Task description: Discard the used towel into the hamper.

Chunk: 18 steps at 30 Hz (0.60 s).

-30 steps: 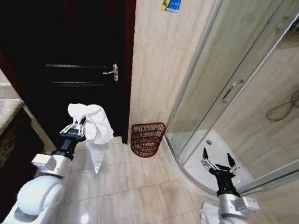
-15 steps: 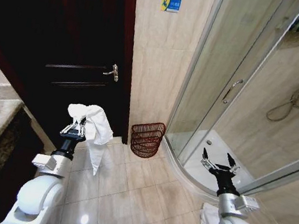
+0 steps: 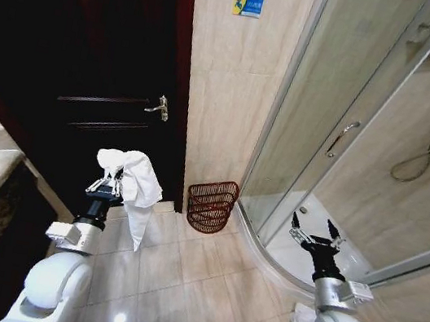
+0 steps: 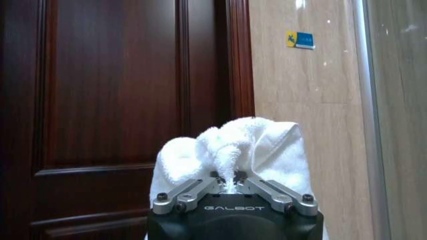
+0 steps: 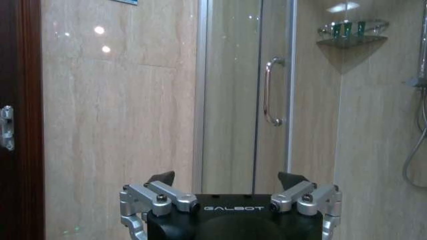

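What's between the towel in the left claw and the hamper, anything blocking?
Nothing visible. The left claw holds the towel up over bare floor tiles; the hamper stands open-topped against the wall to its right, beside the shower enclosure. The right claw hangs open, off that line.

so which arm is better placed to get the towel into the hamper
The left. Its claw is already shut on the towel, which hangs above the floor just left of the hamper. The right claw is open and empty, over by the shower.
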Tool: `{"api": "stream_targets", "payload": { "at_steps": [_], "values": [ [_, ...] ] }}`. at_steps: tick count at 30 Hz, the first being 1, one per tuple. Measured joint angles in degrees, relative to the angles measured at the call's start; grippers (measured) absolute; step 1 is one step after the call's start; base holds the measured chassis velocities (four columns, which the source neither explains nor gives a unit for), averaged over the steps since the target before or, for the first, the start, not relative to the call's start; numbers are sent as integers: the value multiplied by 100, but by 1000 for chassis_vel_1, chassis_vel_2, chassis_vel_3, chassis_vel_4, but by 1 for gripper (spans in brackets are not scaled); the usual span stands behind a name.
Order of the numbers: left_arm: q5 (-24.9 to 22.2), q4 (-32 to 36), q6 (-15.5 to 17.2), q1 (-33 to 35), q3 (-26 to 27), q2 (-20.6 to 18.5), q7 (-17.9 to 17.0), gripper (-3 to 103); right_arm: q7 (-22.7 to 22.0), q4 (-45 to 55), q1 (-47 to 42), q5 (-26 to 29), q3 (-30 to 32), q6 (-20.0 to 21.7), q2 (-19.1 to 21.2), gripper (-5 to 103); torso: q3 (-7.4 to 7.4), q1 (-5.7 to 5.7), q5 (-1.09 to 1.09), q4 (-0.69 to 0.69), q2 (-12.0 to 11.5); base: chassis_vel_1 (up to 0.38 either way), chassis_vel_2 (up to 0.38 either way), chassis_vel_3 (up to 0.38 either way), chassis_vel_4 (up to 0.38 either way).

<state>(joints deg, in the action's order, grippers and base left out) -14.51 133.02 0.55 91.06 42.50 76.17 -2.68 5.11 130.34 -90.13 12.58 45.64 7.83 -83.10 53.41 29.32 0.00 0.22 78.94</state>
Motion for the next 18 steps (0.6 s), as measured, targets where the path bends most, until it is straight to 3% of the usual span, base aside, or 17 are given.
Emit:
{"api": "stream_targets", "payload": {
  "at_steps": [18],
  "values": [
    [80, 5, 1, -1, 1, -5, 1, 4, -1, 9, 6, 16, -6, -10, 21, 100, 0, 0, 0, 1, 0, -105, 61, 64, -105]
  ]
}}
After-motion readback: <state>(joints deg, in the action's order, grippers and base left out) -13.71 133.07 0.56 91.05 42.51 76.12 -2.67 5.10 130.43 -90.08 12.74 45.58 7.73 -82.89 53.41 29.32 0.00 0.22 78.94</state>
